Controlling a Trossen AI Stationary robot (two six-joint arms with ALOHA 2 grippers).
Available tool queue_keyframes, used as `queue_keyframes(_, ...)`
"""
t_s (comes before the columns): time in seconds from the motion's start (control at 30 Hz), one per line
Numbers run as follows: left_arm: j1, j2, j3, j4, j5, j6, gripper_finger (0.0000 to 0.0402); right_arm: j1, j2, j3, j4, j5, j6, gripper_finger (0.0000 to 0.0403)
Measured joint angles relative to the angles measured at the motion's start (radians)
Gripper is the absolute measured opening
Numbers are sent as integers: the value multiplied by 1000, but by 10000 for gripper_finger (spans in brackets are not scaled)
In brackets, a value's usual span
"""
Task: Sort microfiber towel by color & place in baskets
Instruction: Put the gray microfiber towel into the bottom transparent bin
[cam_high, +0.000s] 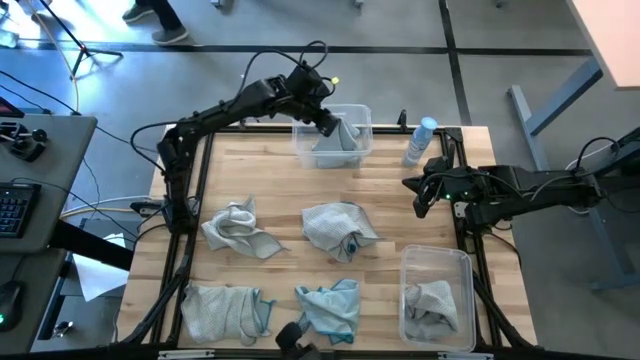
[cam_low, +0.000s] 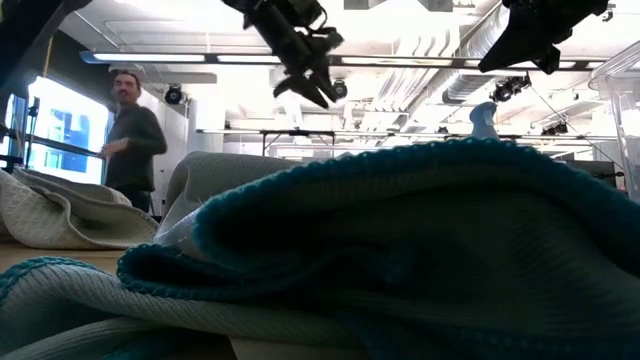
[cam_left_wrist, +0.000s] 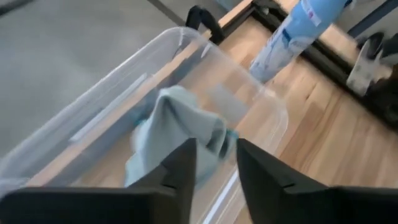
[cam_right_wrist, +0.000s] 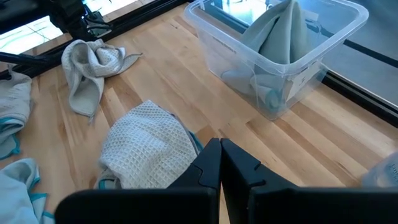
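Observation:
A pale teal towel (cam_left_wrist: 177, 127) sits heaped in the clear far basket (cam_high: 361, 113), its peak standing up above the rim in the right wrist view (cam_right_wrist: 280, 31). My left gripper (cam_left_wrist: 216, 163) is closing just above that towel, over the basket (cam_left_wrist: 261, 106). Several more towels lie loose on the wooden table: a grey one (cam_high: 238, 228), a grey-and-teal one (cam_high: 338, 230), another (cam_high: 225, 310) and a teal one (cam_high: 330, 308). A grey towel (cam_high: 432, 303) lies in the near right basket (cam_high: 466, 262). My right gripper (cam_right_wrist: 221, 149) waits shut at the table's right side (cam_high: 420, 190).
A white-blue spray bottle (cam_high: 421, 140) stands just right of the far basket. A black metal frame (cam_high: 195, 180) runs along the table's edges. In the low view a teal towel (cam_low: 400, 260) fills the foreground, and a person (cam_low: 130, 140) stands beyond the table.

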Motion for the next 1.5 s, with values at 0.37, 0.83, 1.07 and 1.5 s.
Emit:
queue_keyframes(0.37,-174,-116,0,-127,-152,110,2,0,0,0,0,-30,7,0)
queue_keyframes(0.83,-411,-245,-226,-66,-281,5,0,0,2,0,-3,-30,-67,0)
queue_keyframes(1.07,-524,-452,-546,179,-359,-73,0,0,46,0,8,-149,-235,0)
queue_keyframes(1.5,-650,-810,-929,297,-402,-137,0,32,328,94,133,-251,-205,0)
